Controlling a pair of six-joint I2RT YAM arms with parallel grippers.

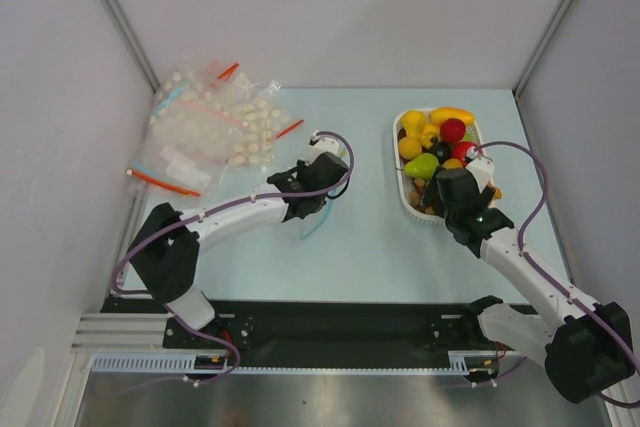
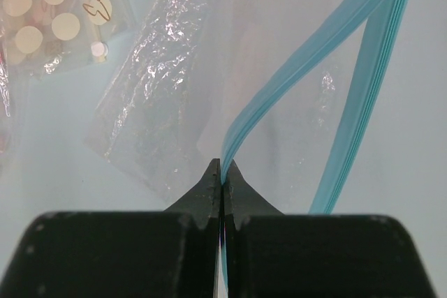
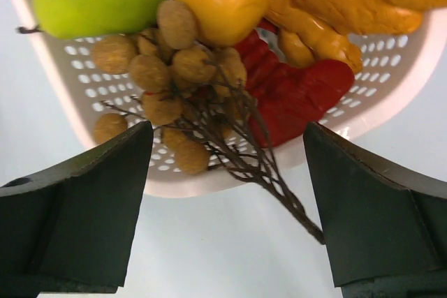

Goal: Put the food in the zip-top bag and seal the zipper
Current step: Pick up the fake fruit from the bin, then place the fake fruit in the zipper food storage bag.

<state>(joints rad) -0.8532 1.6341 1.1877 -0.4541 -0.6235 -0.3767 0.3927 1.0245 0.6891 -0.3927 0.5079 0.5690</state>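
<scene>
Blue zipper [image 2: 307, 54] of the clear zip-top bag [image 2: 174, 102] sat pinched between the closed jaws of the left gripper [image 2: 222, 169]. It held the bag near the middle of the tabletop [image 1: 370, 247], mouth parted. At the right, the right gripper [image 3: 227, 130] hovered wide open and empty over the near rim of the white tray [image 3: 391, 82], framing a brown berry bunch [image 3: 167, 68] beside a red pepper [image 3: 300, 95]. None of the food [image 1: 430, 137] looked bagged yet, so the first pick seemed in hand. Next, it would need to descend, close on one piece, and carry it left to the held mouth.
</scene>
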